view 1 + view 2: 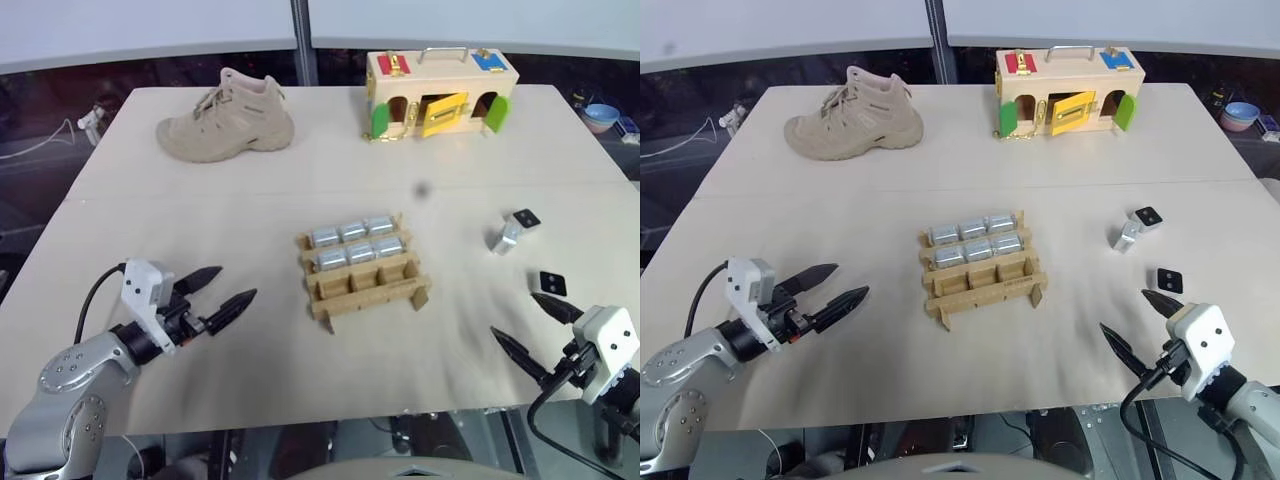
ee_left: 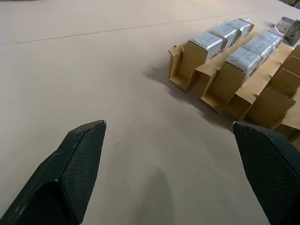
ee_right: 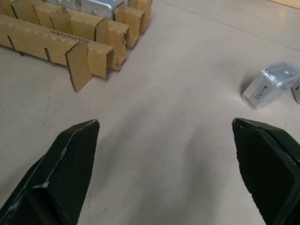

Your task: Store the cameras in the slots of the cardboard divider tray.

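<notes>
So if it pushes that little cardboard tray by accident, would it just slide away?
Probably. The cardboard divider tray looks thin and light and stands on narrow strip ends on the smooth table, so a nudge may well slide or skew it. The six silver cameras in its far rows might weigh that end down, so it could pivot rather than move straight.

Silver-grey arms, white wrist blocks, black pointed fingers (image 1: pixel 232 303) (black cables trailing).
</notes>
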Robot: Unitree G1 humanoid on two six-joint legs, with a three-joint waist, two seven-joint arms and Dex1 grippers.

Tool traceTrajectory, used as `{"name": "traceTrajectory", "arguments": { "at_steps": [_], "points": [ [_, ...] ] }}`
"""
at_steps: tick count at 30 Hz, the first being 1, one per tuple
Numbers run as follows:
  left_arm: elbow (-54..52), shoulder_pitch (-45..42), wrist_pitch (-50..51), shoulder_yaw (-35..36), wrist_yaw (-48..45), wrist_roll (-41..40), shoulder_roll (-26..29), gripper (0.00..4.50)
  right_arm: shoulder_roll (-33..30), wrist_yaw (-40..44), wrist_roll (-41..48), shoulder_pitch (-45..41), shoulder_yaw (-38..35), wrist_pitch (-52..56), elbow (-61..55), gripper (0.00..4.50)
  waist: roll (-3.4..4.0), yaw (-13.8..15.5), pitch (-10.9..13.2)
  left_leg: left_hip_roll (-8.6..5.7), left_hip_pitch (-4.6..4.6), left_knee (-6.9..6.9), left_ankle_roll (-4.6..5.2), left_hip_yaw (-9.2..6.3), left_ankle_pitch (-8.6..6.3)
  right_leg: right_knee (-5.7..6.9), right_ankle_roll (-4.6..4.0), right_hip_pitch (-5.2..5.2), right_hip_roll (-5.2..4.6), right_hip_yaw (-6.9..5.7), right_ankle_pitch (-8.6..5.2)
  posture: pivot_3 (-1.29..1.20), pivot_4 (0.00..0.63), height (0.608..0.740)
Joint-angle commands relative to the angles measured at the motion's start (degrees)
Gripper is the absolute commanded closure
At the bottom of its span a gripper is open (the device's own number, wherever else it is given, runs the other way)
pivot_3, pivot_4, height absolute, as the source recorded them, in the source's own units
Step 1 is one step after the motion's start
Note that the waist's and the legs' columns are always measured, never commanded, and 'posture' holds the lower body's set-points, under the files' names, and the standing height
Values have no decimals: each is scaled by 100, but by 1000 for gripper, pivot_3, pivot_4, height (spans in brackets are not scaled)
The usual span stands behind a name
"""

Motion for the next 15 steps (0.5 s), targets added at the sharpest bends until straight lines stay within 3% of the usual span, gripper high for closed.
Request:
{"name": "traceTrajectory", "arguments": {
  "at_steps": [1, 6, 9, 15],
  "points": [
    [36, -432, -122, 18, 118, -98, -78, 44, 188, -412, -89, -115, -91, -73, -69, 0, 0, 3, 0, 0, 0, 0, 0, 0, 0, -1, 0, 0, 0, 0, 0, 0, 150, 740],
    [238, -1519, 93, -89, -64, -582, -113, 44, 496, -1985, -837, -506, -235, 1101, -479, 0, 1, 121, -6, 1, -8, 10, 0, -17, 1, 0, -1, 3, 5, -17, 2, 0, 150, 740],
    [218, -1884, 360, -95, -993, -1256, 223, 44, 480, -2402, -551, -843, -410, 2165, -571, 0, 1, 108, -5, -1, -13, 10, -1, -14, 1, 1, -2, -1, 5, -17, 2, 0, 150, 740],
    [85, -1883, 233, -545, -2769, -1279, 1115, 44, 585, -2924, -89, -1658, -665, 3824, -466, 0, 8, 76, -4, -3, -41, 3, 1, 7, 2, -4, -22, -34, 15, 2, 14, 0, 150, 740]
  ]
}}
